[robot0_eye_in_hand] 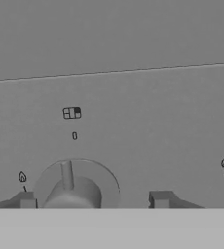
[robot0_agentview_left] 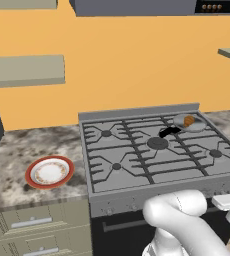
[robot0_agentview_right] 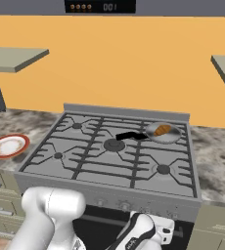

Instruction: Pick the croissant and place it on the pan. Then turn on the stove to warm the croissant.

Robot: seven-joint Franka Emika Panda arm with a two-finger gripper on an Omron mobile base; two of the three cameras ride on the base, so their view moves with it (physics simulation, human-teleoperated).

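A stove knob point(robot0_eye_in_hand: 75, 187) fills the hand view's foreground between the gripper's point(robot0_eye_in_hand: 92, 199) parted fingertips point(robot0_eye_in_hand: 25, 199), flame symbols printed beside it. The base views show the croissant point(robot0_agentview_right: 162, 130) resting in the pan point(robot0_agentview_right: 172, 137) on the stove point(robot0_agentview_left: 152, 150), the overhead appliance's clock digits resembling "001".

On the stove's front panel point(robot0_eye_in_hand: 133, 121) before my camera I read small flame symbols point(robot0_eye_in_hand: 22, 176) beside the knob point(robot0_eye_in_hand: 74, 192) and a burner-position diagram point(robot0_eye_in_hand: 72, 113) above it; the overhead appliance's display point(robot0_agentview_right: 109, 7) shows digits resembling "001".
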